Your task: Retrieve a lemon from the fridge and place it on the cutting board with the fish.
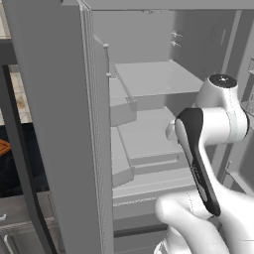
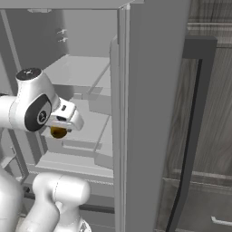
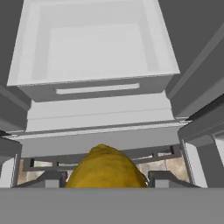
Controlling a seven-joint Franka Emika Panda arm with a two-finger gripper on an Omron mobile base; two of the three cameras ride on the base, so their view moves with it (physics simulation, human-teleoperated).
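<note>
Pale grey fridge (image 1: 149, 144) shelves surround our gripper (image 3: 104, 180), clamped on the small round dull-yellow lemon (image 3: 105, 168). We judge it light, firm and roll-prone; hold across its middle.

Matt dull-yellow lemon (image 3: 105, 168) with faintly bumpy skin, smooth matt grey fridge (image 1: 154, 79) shelves

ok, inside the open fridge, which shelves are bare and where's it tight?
The tall grey fridge is mostly free: the pale grey upper shelf and the shelf below it look bare. It's tight where the two-finger gripper holds the small dull-yellow lemon, beside the shelves.
</note>
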